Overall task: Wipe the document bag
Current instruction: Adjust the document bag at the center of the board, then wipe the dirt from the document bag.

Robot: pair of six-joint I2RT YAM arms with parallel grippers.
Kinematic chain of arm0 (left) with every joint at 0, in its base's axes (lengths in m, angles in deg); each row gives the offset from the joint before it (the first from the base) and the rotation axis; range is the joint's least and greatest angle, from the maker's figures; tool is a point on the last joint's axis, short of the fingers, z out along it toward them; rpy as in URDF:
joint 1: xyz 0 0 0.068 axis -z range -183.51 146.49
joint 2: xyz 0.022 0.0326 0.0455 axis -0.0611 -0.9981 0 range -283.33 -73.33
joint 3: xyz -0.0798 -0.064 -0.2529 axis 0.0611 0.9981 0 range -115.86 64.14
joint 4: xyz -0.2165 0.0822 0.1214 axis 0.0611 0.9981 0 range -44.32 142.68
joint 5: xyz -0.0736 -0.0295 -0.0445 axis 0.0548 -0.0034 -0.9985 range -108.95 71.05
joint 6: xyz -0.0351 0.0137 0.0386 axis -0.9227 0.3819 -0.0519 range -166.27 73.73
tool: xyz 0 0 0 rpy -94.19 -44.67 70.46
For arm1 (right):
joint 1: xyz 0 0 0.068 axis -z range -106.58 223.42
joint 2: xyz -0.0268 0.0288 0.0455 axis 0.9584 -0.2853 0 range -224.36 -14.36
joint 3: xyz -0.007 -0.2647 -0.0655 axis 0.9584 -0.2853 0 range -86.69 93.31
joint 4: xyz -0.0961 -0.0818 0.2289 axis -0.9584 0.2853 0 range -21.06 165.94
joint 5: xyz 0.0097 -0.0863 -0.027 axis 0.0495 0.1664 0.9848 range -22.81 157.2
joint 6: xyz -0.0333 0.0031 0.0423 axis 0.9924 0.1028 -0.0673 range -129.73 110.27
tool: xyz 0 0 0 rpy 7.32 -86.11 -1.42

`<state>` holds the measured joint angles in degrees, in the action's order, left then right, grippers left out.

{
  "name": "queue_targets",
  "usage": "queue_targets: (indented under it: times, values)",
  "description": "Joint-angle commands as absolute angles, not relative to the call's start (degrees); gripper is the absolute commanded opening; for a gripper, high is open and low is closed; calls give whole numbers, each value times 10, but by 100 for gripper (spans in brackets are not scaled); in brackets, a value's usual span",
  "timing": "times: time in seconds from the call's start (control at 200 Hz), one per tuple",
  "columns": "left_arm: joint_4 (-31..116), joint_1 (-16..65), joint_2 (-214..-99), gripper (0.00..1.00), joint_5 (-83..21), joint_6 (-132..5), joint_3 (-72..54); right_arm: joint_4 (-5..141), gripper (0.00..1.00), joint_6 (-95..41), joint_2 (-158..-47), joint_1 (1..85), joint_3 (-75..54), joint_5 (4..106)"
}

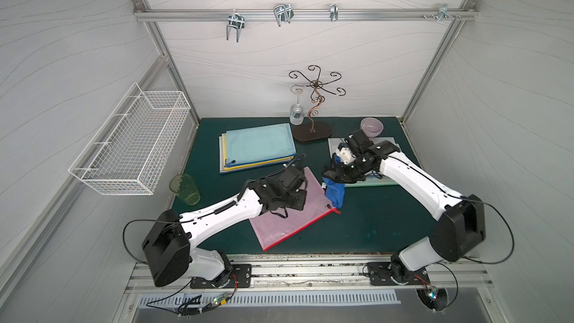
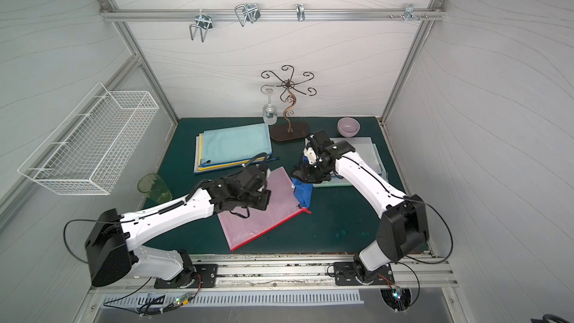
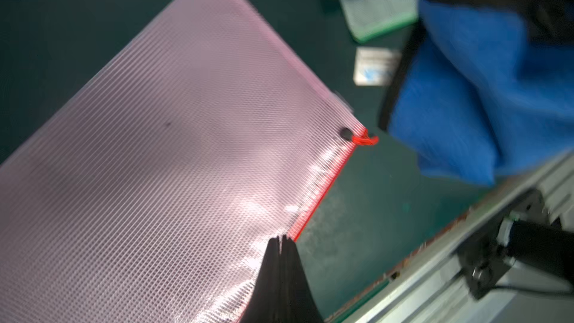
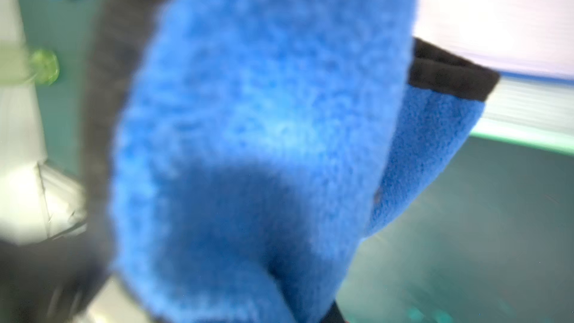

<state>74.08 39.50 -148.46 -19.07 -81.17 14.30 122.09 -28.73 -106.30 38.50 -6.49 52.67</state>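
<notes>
**A:** Dark green surface (image 1: 372, 228), pink document bag (image 1: 289, 222) lying flat and askew, mid-way along the front edge.

**B:** Blue cloth (image 1: 335, 194) hangs just beside its zip-pull corner. The right pincer (image 1: 337, 177) is clamped on it, poised to wipe. The left pincer (image 3: 281, 243), tips together, hovers over the bag.

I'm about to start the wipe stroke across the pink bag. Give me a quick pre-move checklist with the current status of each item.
1. Cloth grip: right hand shut on the blue cloth: ok.
2. Holding arm: left hand shut, tips in the air above the pink document bag: not ok.
3. Bag truly pinned by the left hand: not ok.
4. Bag flat on the green mat: ok.
5. Cloth on the bag's face: not ok; it hangs beside the bag's edge near the zip pull.
</notes>
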Motion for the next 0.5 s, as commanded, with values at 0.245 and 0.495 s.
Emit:
queue_targets:
  times: [0.245,0.495]
  values:
    - [658,230,-1425,0,-245,-970,335,1146,0,-283,-1345,246,174,312]
    - [666,215,-1464,0,-241,-995,361,1096,0,-346,-1510,226,257,225]
